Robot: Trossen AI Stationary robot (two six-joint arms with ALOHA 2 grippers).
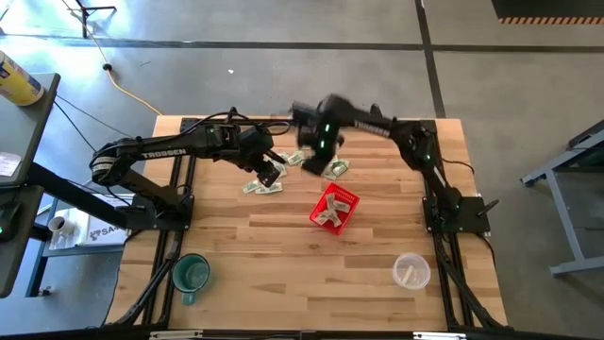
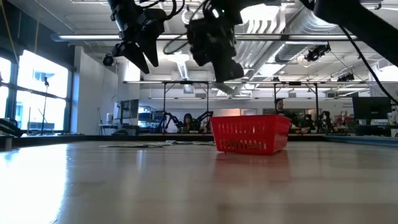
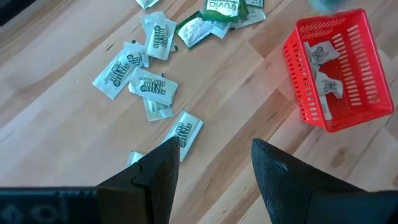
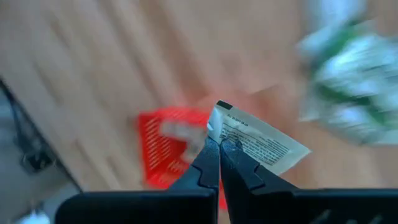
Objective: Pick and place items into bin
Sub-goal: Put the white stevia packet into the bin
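— Right gripper (image 4: 219, 146)?
— Pinching one slip (image 4: 258, 140), blurred, mid-frame above the bin (image 1: 334, 210).
— Left?
— My left gripper (image 3: 214, 163) hangs spread over loose slips (image 3: 143, 71), upper left; its fingertips are in view.

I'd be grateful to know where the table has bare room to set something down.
Bare wood lies between the mug and the cup, in front of the basket. It is crowded at the far middle, where packets lie under the left gripper and right gripper.
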